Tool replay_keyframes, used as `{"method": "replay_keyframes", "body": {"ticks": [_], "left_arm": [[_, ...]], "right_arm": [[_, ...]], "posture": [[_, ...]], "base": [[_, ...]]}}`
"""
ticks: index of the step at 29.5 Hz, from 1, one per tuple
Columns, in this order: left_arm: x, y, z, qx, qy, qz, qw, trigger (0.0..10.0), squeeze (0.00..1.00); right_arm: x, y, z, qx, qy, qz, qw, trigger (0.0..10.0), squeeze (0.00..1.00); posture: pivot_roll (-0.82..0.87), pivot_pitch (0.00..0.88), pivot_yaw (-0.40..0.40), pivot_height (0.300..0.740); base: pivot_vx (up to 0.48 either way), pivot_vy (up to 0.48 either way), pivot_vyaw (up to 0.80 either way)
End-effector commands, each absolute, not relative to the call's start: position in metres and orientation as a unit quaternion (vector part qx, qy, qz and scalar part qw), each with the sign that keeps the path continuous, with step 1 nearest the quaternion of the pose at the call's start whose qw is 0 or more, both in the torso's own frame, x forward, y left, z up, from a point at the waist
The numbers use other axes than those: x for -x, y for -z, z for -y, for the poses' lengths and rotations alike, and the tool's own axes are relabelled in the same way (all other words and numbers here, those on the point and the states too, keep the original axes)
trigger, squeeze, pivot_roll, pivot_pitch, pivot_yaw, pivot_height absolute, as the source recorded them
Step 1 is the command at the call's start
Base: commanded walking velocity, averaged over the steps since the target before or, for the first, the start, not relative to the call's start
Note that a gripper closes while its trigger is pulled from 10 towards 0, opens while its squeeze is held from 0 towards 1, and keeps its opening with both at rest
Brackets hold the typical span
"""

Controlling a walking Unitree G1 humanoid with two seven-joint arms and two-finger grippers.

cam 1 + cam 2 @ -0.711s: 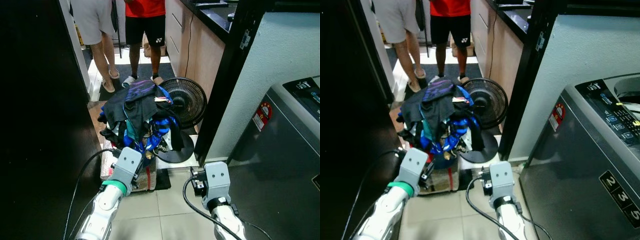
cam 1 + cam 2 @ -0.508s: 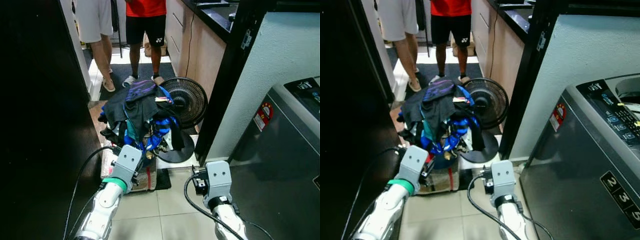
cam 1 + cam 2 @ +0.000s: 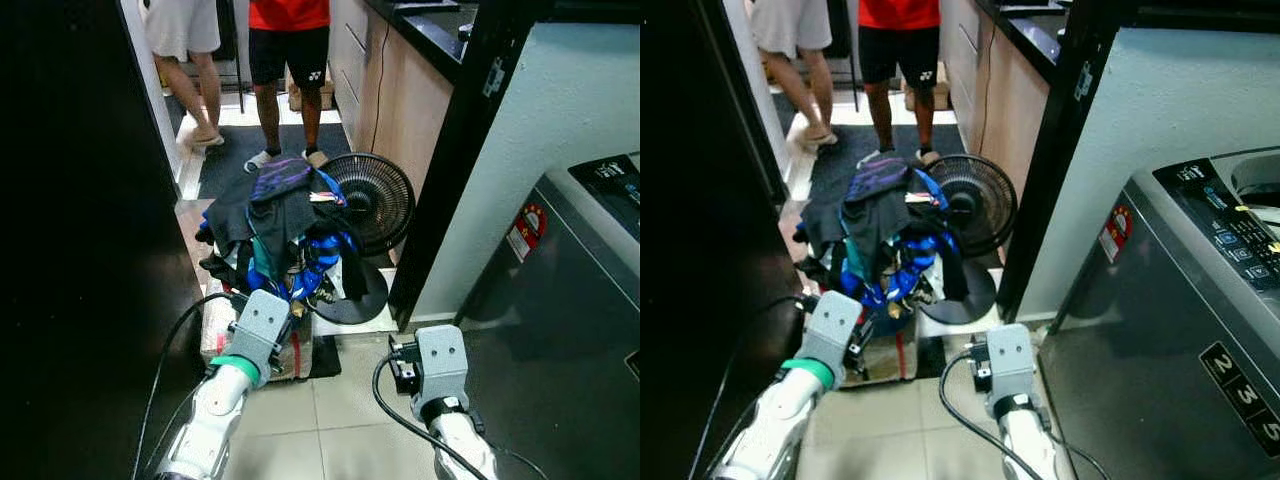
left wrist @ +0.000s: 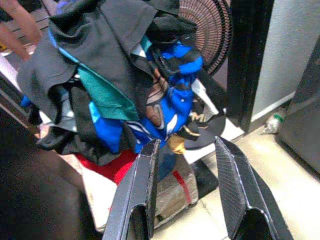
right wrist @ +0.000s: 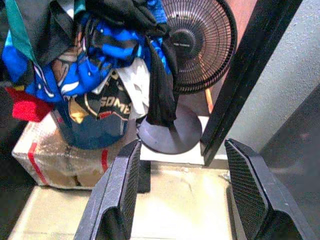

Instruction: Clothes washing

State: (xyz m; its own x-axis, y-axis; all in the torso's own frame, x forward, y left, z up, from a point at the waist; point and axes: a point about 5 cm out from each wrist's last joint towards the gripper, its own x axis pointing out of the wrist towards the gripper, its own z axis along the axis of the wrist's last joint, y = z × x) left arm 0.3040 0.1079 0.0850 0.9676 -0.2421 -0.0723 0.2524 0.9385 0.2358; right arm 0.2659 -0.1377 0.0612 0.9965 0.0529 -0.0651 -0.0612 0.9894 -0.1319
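Laundry [image 3: 282, 232] sat heaped high in a blue bucket [image 5: 95, 134], which stood on a wrapped box [image 3: 290, 352] on the tiled floor [image 3: 330, 430], just beside a black standing fan [image 3: 372, 205] and well apart from the washing machine [image 3: 1200, 330] at the robot's right. The left hand [image 4: 186, 160] hovered close before the lower front of the pile, its fingers spread apart and grasping nothing. The right hand [image 5: 181, 165] was likewise released, fingers wide, aimed lower toward the fan's round base [image 5: 170, 131] and the floor.

The heap looked loosely stacked and top-heavy, with a dark garment [image 5: 159, 95] dangling over the fan base. A pull on one low piece would likely drag its neighbours off, or tip the bucket from the box. The hanging cloth might also catch on the fan and topple it. Two people [image 3: 290, 60] stood in the doorway beyond, near enough to matter if the robot stepped forward.

Compared with the earlier frames, both arms had stayed almost where they were. The person in grey shorts [image 3: 183, 25] had stepped further away.
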Motion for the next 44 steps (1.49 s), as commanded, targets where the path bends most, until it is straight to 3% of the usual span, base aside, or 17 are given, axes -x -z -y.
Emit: {"method": "replay_keyframes", "body": {"ticks": [1, 11, 19, 32, 37, 44], "left_arm": [[-0.303, -0.082, -0.109, -0.127, 0.125, -0.030, 0.984, 10.0, 0.00], [-0.296, -0.088, -0.129, -0.132, 0.094, -0.024, 0.987, 10.0, 0.00], [-0.291, -0.084, -0.122, -0.129, 0.101, -0.034, 0.986, 10.0, 0.00], [-0.297, -0.081, -0.124, -0.128, 0.098, -0.039, 0.986, 10.0, 0.00], [-0.293, -0.084, -0.117, -0.117, 0.092, -0.035, 0.988, 10.0, 0.00], [-0.292, -0.091, -0.120, -0.116, 0.100, -0.025, 0.988, 10.0, 0.00]], "right_arm": [[-0.263, -0.059, 0.136, 0.064, -0.031, -0.038, 0.997, 10.0, 0.00], [-0.261, -0.057, 0.128, 0.062, -0.060, -0.048, 0.995, 10.0, 0.00], [-0.263, -0.060, 0.146, 0.077, -0.038, -0.045, 0.995, 10.0, 0.00], [-0.259, -0.062, 0.133, 0.072, -0.056, -0.043, 0.995, 10.0, 0.00], [-0.273, -0.080, 0.147, 0.083, -0.044, -0.017, 0.995, 10.0, 0.00], [-0.280, -0.131, 0.140, 0.074, -0.040, 0.053, 0.995, 10.0, 0.00]], "posture": [[0.03, 0.070, 0.026, 0.740], [0.08, 0.126, -0.004, 0.740], [0.06, 0.102, 0.026, 0.740], [0.03, 0.092, 0.000, 0.740], [0.05, 0.094, -0.008, 0.740], [0.03, 0.114, 0.017, 0.740]], "base": [[0.000, 0.000, 0.00], [0.000, 0.000, 0.00], [0.000, 0.000, 0.00], [0.000, 0.000, 0.00], [0.000, 0.000, 0.00], [0.000, 0.000, 0.00]]}}
